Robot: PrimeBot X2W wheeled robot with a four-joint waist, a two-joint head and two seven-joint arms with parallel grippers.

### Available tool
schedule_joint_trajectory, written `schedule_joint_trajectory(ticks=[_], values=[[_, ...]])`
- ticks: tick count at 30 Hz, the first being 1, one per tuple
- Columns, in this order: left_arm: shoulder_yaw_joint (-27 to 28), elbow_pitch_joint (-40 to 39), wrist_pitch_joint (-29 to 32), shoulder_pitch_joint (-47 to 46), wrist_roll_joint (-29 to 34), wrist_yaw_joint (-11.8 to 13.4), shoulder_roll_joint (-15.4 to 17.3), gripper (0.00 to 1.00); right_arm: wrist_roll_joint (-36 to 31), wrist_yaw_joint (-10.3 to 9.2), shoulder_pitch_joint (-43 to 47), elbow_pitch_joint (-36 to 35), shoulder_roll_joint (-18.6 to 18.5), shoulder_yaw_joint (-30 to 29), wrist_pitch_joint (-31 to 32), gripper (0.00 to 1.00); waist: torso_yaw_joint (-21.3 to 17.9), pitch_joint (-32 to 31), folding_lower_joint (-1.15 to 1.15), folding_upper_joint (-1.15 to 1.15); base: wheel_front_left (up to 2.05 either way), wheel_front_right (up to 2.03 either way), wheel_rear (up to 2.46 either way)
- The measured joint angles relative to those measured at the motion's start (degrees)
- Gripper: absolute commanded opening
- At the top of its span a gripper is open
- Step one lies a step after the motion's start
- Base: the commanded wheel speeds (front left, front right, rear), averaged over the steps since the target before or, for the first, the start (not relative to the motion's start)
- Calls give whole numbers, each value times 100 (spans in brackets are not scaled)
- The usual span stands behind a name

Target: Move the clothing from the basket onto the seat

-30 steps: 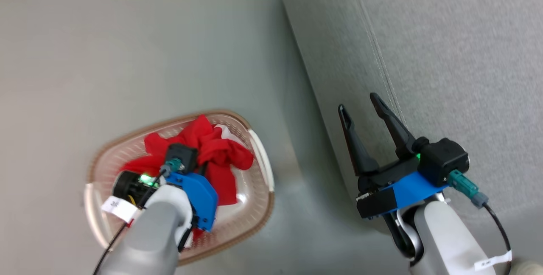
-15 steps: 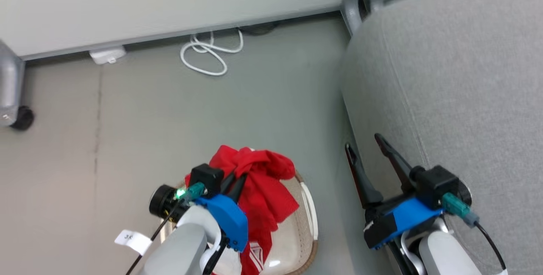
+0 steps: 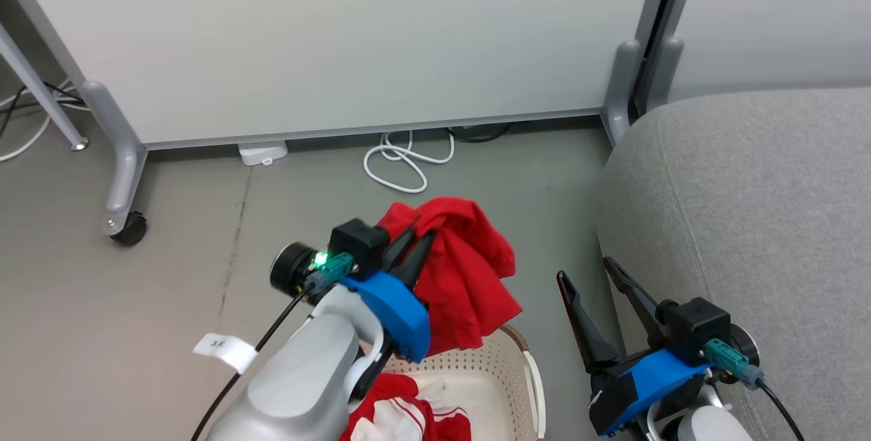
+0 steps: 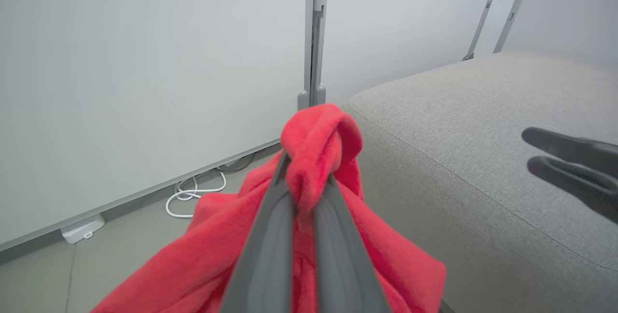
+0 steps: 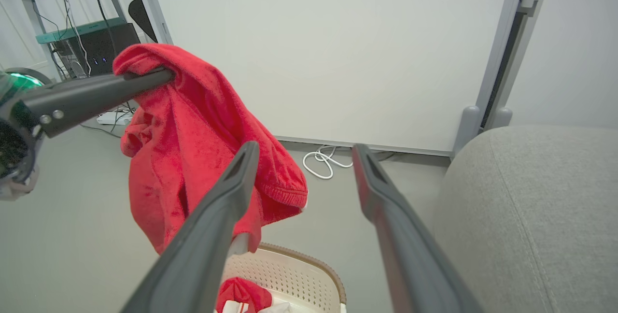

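**Red garment lifted out of the basket**

Since a second ago, the left gripper (image 3: 422, 234) has risen from inside the basket (image 3: 522, 352) with a red garment (image 3: 469, 278). The head camera has also tilted up, so a pale partition (image 3: 374, 39) now stands along the top.

In the head view, the left gripper's fingers are clamped on the top fold of the red garment. The garment hangs above the basket's far rim and well apart from the seat (image 3: 748, 189). A second garment (image 3: 401, 417), red with white stripes, lies in the basket at the bottom edge. The right gripper (image 3: 585, 271) hovers just beside the seat's front corner with its fingers spread and nothing between them. A looped white cable (image 3: 401, 165) lies on the floor (image 3: 170, 278) below the partition, and a caster (image 3: 129, 229) stands to the left.

In the left wrist view, the two fingers pinch a bunched red fold, and the rest of the cloth drapes below them. The grey seat fills the right side, and the right gripper's dark fingertips show at the right edge.

In the right wrist view, the right gripper's fingers are wide apart and empty. Beyond them the red garment hangs from the left gripper at the upper left. The basket sits below with the second garment in it, and the seat is on the right.
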Motion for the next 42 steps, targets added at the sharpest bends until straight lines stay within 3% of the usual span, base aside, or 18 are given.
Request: schedule_joint_trajectory(ticks=[13, 23, 33, 41, 42], values=[[-492, -301, 331, -974, -275, 0, -122, 0, 37, 1, 202, -142, 0, 52, 172, 100, 250, -245, 1, 0, 0, 0, 0], [-671, -236, 282, -1087, -489, 0, -147, 0, 20, 0, 23, -163, 0, 288, 312, 100, 186, -200, 2, 0, 0, 0, 0], [-960, -357, 227, -1165, -760, 38, -151, 0, -58, 1, -865, 700, 1, 656, 793, 100, 186, -163, 2, 0, 0, 0, 0], [-1272, -503, 204, -1218, -1027, 110, -155, 0, 108, 1, -1417, 1578, 1, 911, 835, 100, 270, -232, 2, 0, 0, 0, 0], [-1303, -512, 203, -1223, -1050, 136, -154, 0, 141, 1, -1468, 1683, 1, 940, 828, 87, 281, -243, 1, 0, 0, 0, 0]])
